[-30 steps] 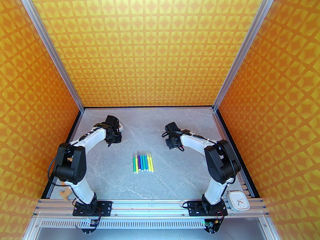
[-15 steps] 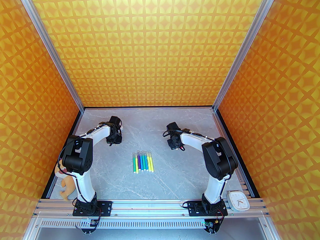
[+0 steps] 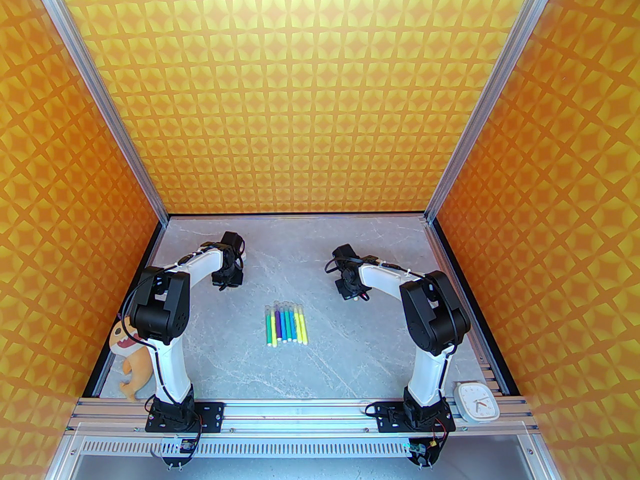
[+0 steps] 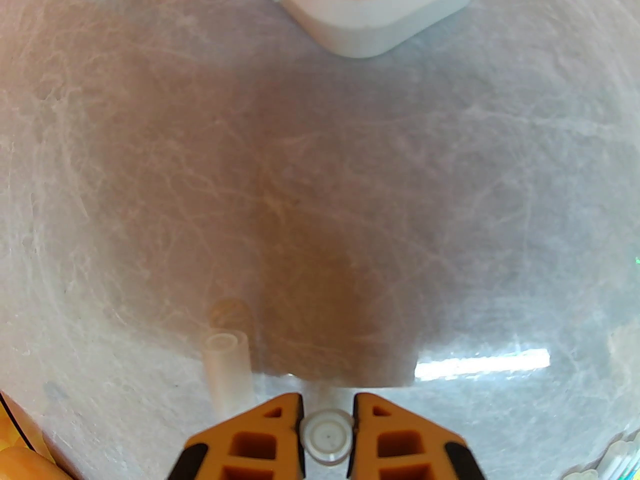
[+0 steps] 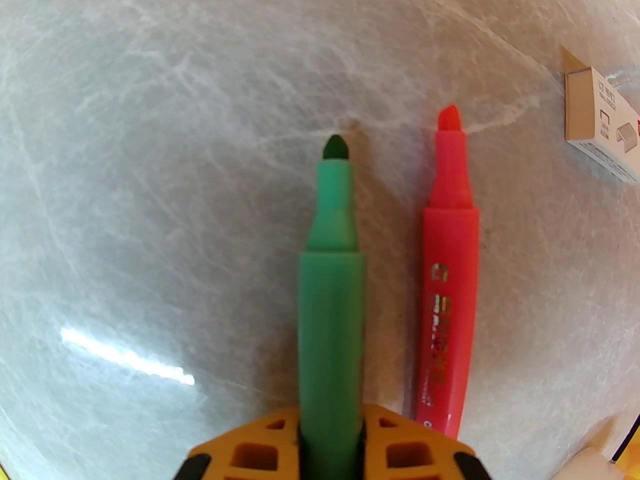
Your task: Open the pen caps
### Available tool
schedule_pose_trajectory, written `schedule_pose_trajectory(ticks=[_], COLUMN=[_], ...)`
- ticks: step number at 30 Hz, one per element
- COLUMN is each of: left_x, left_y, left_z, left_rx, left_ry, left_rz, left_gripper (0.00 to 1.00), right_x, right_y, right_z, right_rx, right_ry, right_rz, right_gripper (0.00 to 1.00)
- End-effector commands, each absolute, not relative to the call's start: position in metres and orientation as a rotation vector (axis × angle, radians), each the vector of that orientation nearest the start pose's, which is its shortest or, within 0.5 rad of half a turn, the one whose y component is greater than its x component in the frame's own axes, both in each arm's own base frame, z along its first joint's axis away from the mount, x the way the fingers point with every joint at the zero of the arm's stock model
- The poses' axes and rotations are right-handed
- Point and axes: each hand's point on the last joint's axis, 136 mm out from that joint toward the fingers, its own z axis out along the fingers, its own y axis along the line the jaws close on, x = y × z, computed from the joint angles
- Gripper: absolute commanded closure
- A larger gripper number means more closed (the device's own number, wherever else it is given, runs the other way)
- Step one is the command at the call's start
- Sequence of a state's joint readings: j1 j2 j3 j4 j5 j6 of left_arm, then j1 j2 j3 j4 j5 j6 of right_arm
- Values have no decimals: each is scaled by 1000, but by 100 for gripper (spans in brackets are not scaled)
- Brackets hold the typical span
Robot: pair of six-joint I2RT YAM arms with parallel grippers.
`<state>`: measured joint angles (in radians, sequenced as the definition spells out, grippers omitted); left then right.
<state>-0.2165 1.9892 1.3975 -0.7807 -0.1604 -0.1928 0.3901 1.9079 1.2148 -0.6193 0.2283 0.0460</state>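
- The left gripper [image 4: 327, 418] has its orange fingers [image 4: 260, 438] clenched on a whitish see-through cap [image 4: 327, 437]. The cap is seen end-on between them and carries no pen.
- A second loose cap [image 4: 227, 365] lies on the grey table [image 4: 150, 168] just left of that gripper, its open mouth facing away from the fingers.
- A white container [image 4: 370, 23] with rounded corners sits on the table beyond the left gripper, well apart from both loose caps. Only its outer wall and a strip of pale inside are visible, so what it holds cannot be told.
- The right gripper [image 5: 330, 430] grasps a green pen [image 5: 331, 293] by its barrel. The pen is uncapped, with its dark tip bare and pointing away from the fingers.
- A red pen [image 5: 450, 278], also uncapped, lies just to the right of the green one, roughly parallel to it and with a narrow gap between them.
- A small cardboard box [image 5: 597, 118] lies further right on the table. Its contents cannot be seen.
- In the top view a row of pens [image 3: 286, 325] lies side by side mid-table between the two arms, their pale caps [image 3: 284, 309] on at the far ends.
- A plush toy [image 3: 131, 363] lies at the table's left edge, and a white clock [image 3: 477, 401] sits on the frame at the near right corner.
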Motion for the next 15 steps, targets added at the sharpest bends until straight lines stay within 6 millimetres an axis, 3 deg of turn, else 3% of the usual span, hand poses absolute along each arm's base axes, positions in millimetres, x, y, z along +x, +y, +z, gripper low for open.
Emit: schedule_pose_trajectory(ticks=[1, 15], left_x=[407, 411], left_y=[-55, -48], left_z=[30, 26], left_rx=[36, 55], left_ry=[2925, 2916], left_rz=[233, 302], left_gripper=[96, 90], right_x=[380, 382], right_y=[104, 98], right_z=[14, 16], right_rx=[-456, -446], right_ry=[2822, 2816], right_rz=[-313, -370], right_gripper=[91, 81])
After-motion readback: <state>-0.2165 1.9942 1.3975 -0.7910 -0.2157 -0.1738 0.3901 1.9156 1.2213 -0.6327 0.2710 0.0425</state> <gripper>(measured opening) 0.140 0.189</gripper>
